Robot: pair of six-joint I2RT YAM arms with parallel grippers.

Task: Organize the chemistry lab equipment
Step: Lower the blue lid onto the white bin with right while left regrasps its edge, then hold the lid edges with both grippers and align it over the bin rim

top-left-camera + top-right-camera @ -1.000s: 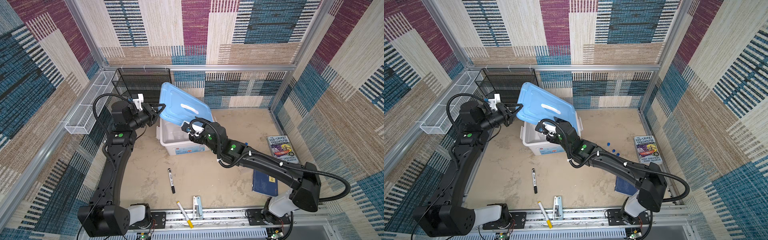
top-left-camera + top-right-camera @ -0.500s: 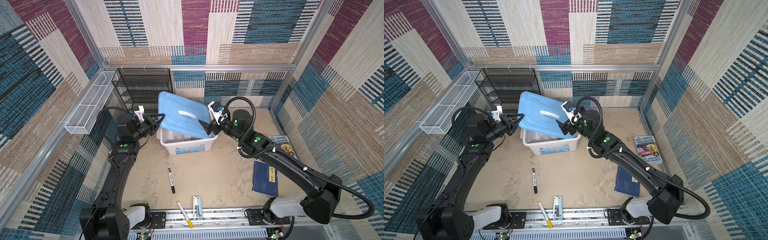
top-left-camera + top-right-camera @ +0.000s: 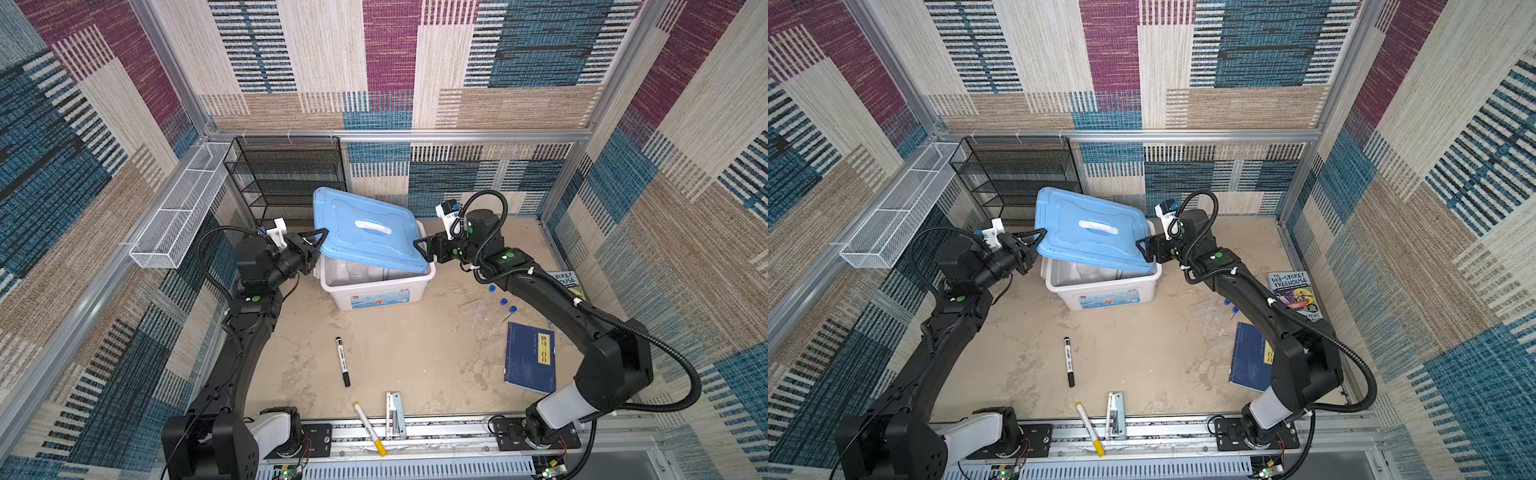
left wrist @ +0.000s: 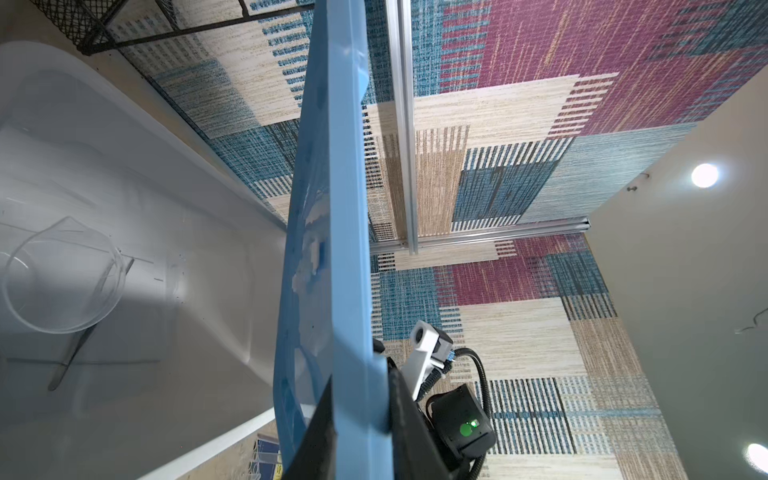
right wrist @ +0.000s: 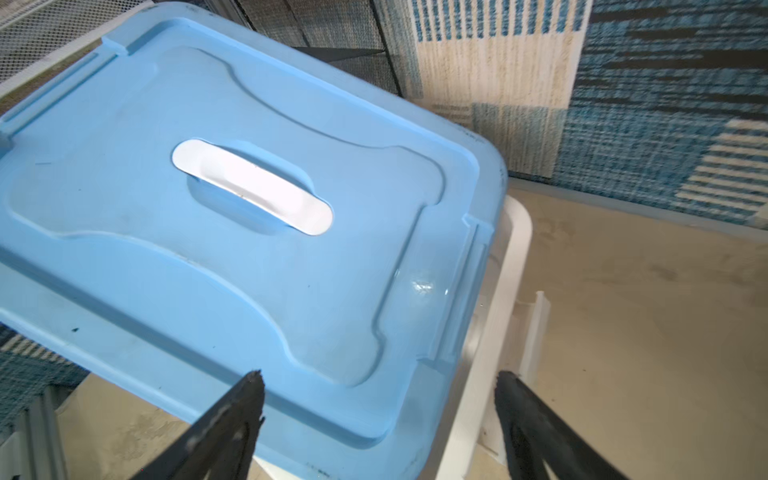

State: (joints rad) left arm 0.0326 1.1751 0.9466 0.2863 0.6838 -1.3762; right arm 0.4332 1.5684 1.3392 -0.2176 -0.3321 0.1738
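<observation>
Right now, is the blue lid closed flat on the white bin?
No, the blue lid sits tilted, the white bin partly open.

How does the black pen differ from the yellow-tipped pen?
The black pen is dark with a white label; the yellow-tipped pen is white. The black pen lies wholly on the table; the yellow-tipped pen's yellow end rests over the front rail. Both lie flat.

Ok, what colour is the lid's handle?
White handle on a light-blue lid; right wrist view shows it best.
</observation>
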